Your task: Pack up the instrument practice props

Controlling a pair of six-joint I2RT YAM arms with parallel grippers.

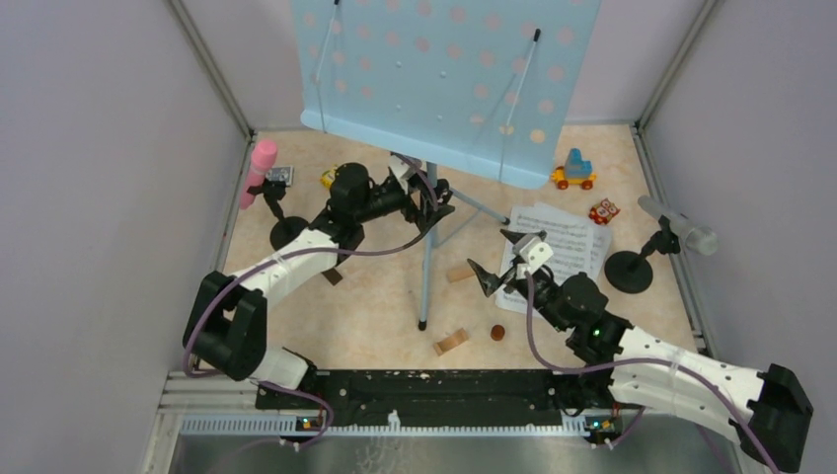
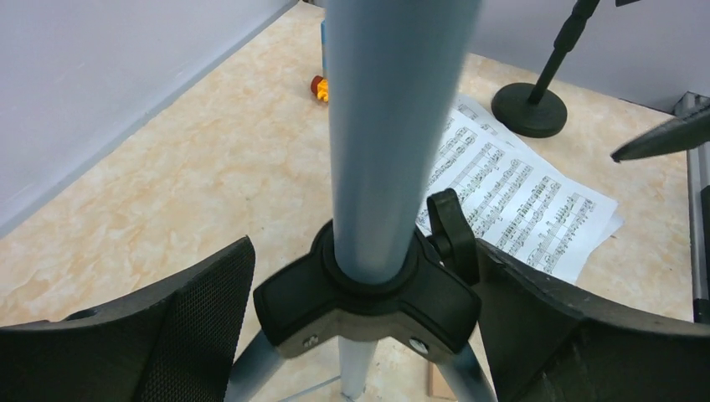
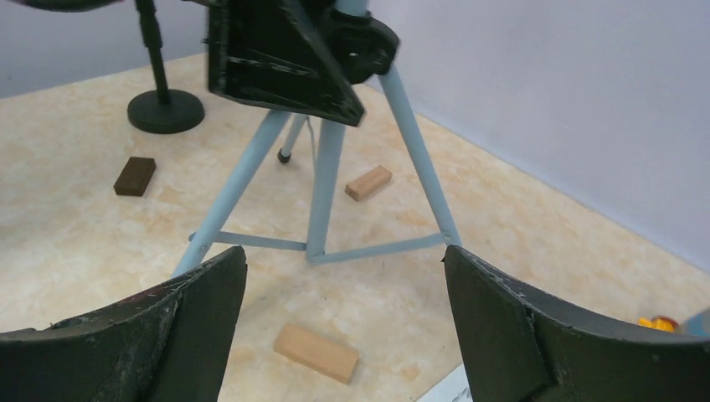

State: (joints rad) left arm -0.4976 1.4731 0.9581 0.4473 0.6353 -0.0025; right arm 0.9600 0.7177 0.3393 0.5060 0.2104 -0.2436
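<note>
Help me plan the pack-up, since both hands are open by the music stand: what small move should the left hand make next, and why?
Probably close the left hand on the pole just above the black hub. Its open fingers flank the pole without gripping it, and the right hand is open too, clear of the legs, so nothing holds the music stand.

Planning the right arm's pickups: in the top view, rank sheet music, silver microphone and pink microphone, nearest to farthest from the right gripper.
1. sheet music, just right of the right gripper.
2. silver microphone, at the far right.
3. pink microphone, at the far left.
</note>
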